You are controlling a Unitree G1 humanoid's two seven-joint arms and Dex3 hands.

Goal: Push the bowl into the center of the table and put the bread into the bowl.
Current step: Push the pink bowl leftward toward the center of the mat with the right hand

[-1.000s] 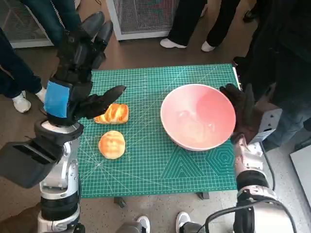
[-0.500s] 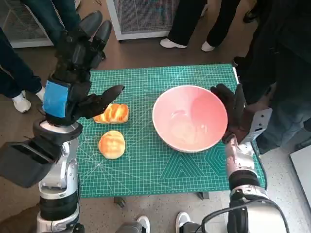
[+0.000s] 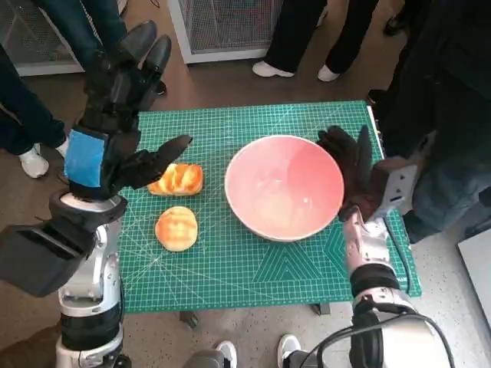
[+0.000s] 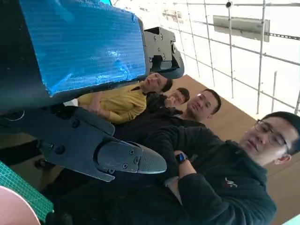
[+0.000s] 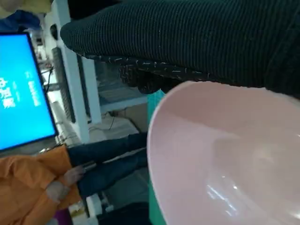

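Bread sits at the left of the green mat (image 3: 291, 276): a split loaf (image 3: 177, 179) farther off, a round bun (image 3: 176, 228) nearer me. My left hand (image 3: 107, 130) hangs above the loaf, fingers spread, holding nothing. Right of the bread, near the middle, stands the pink bowl (image 3: 284, 186). My right hand (image 3: 354, 172) presses flat against its right rim, fingers apart.

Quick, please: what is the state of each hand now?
Left hand: open, holds nothing, raised above the table.
Right hand: open, flat against the bowl side.
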